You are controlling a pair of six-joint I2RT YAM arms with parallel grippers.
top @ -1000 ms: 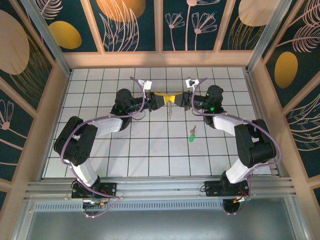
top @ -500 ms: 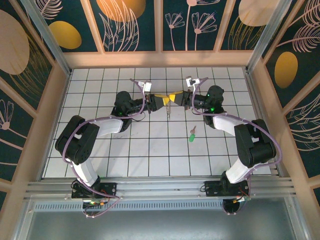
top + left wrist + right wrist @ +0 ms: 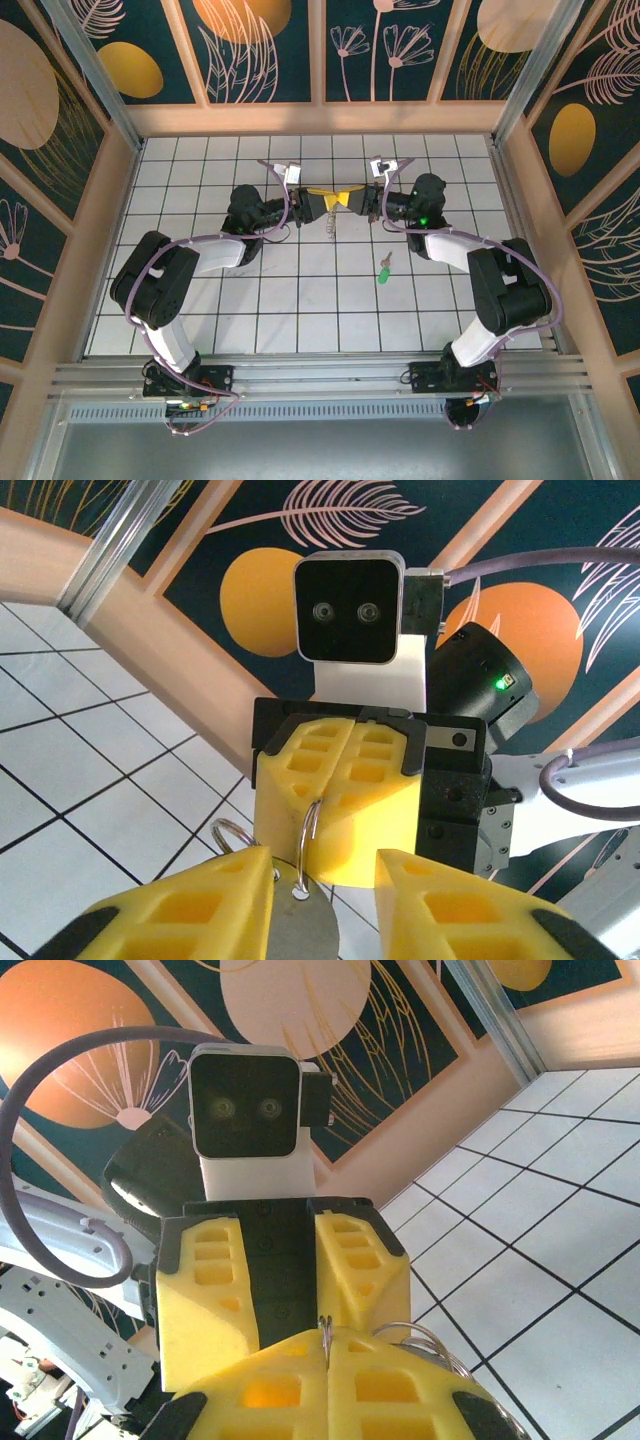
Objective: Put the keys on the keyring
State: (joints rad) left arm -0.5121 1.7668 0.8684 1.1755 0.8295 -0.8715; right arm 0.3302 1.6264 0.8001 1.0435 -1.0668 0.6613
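The green key (image 3: 383, 272) lies flat on the white tiled desk (image 3: 200, 300), and nothing touches it. Both hands are past the green key, nearer the back wall (image 3: 320, 118) and a little toward the left arm's side. There the left hand (image 3: 325, 200) and the right hand (image 3: 347, 197) point at each other, tip to tip. The right hand is the one closer to the green key. Its two yellow fingers (image 3: 345, 780) are pressed together, and they pinch the keyring (image 3: 312, 825), a thin silver ring. The keyring stands on its edge in the line where the two fingers meet, and part of it sticks out. The left hand's yellow fingers (image 3: 200, 1300) are spread, with a dark gap between them. In the left wrist view a flat silver key (image 3: 300, 930) with a small hole sits in that gap, just under the keyring. It is hard to tell if the fingers touch this key. A second thin ring (image 3: 235, 832) shows just beside the keyring, above one left finger. In the top view a chain of thin silver rings (image 3: 331, 218) hangs under the spot where the two hands meet, well apart from the green key and up off the desk.
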